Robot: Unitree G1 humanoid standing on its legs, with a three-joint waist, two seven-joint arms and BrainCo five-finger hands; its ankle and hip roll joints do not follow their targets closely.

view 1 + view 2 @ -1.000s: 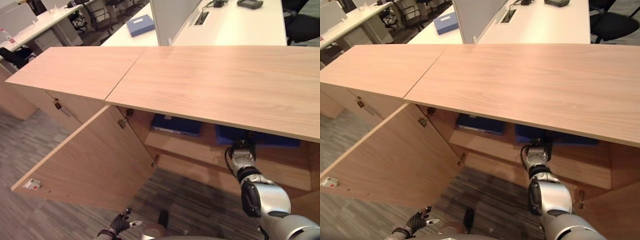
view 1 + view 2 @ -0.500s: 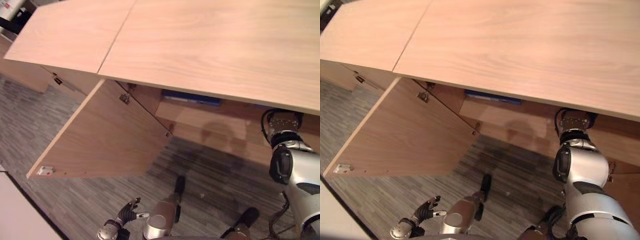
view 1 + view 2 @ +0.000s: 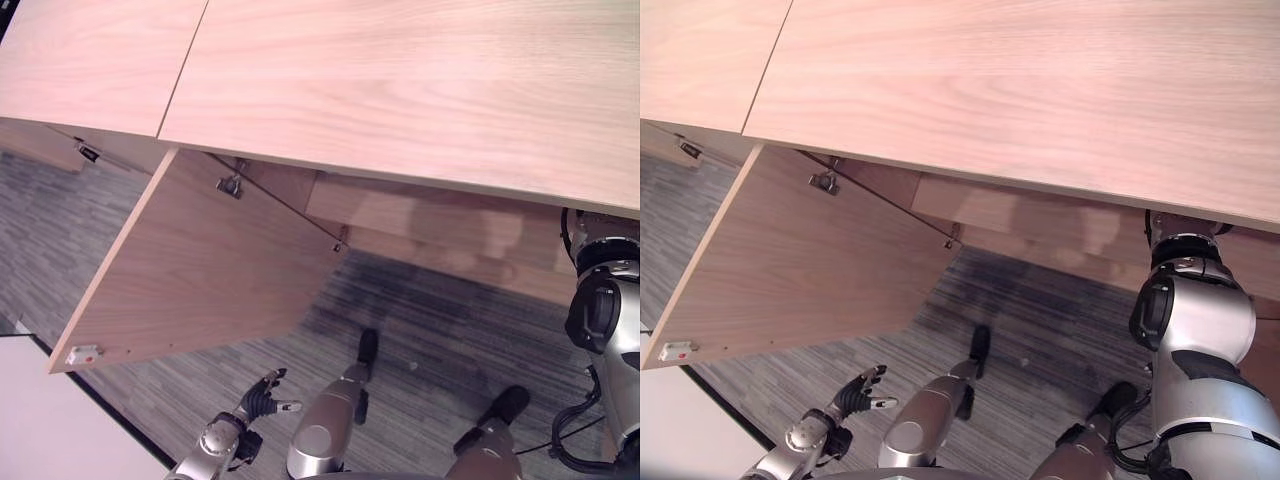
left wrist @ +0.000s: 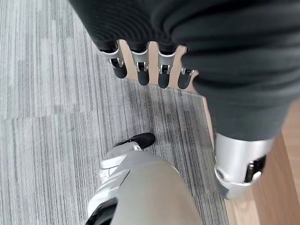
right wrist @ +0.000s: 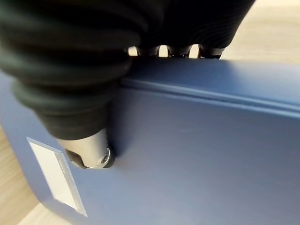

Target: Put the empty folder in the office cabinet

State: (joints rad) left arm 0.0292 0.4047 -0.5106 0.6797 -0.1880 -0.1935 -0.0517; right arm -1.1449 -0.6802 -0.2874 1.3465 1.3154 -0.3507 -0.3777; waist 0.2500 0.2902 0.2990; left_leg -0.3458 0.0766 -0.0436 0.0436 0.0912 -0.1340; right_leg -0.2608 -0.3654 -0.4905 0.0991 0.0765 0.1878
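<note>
Right hand (image 5: 89, 117) reaching in under the cabinet top (image 3: 400, 90) at about 3 o'clock of the head view, thumb pressed on the broad cover of the blue folder (image 5: 197, 154) and fingers hooked over its far edge, gripping it, probably to guide it onto the wooden shelf (image 5: 14, 206) inside. Cabinet door (image 3: 210, 270) swung wide toward 9 o'clock, leaving the opening free. Left hand (image 3: 262, 399) hanging low at 7 o'clock over the grey carpet (image 3: 420, 330), fingers loosely spread, holding nothing, kept clear of the work.
</note>
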